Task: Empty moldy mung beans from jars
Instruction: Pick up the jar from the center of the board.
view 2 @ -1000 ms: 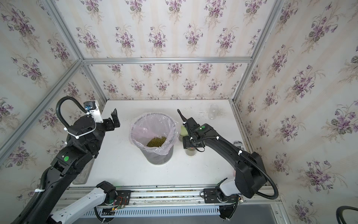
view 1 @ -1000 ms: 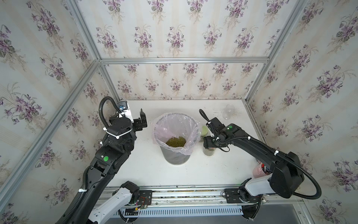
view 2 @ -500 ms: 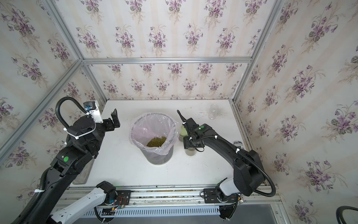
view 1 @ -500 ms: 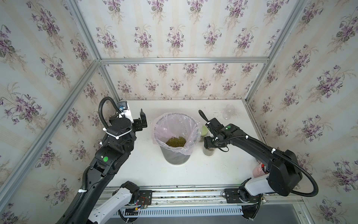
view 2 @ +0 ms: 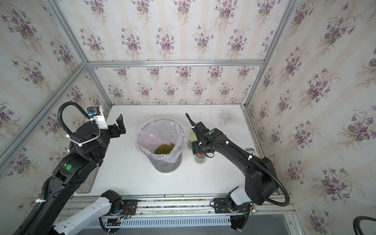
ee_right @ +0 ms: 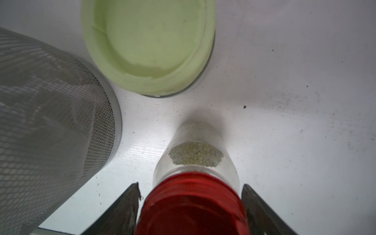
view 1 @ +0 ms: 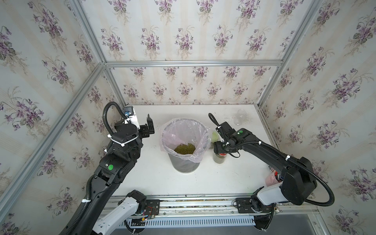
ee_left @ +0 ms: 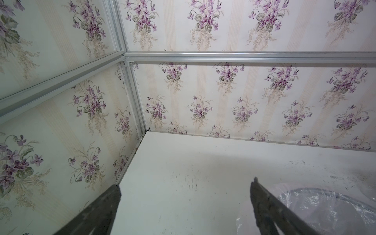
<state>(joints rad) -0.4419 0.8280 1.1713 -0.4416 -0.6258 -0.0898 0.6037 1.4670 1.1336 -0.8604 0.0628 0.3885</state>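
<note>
Straddling the red lid (ee_right: 191, 205) of a jar (ee_right: 196, 166) part-full of mung beans (ee_right: 195, 153), the right gripper (ee_right: 191, 185) flanks it; pinching or not, I cannot tell. Left stands the bin (view 1: 184, 163); farther left, the left gripper (ee_left: 185, 182) gapes empty.

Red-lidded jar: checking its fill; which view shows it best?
Right wrist: the red-lidded jar looms close, beans visible through its wall. Both top views show only its body and a sliver of lid under the right arm; left wrist misses it.
</note>
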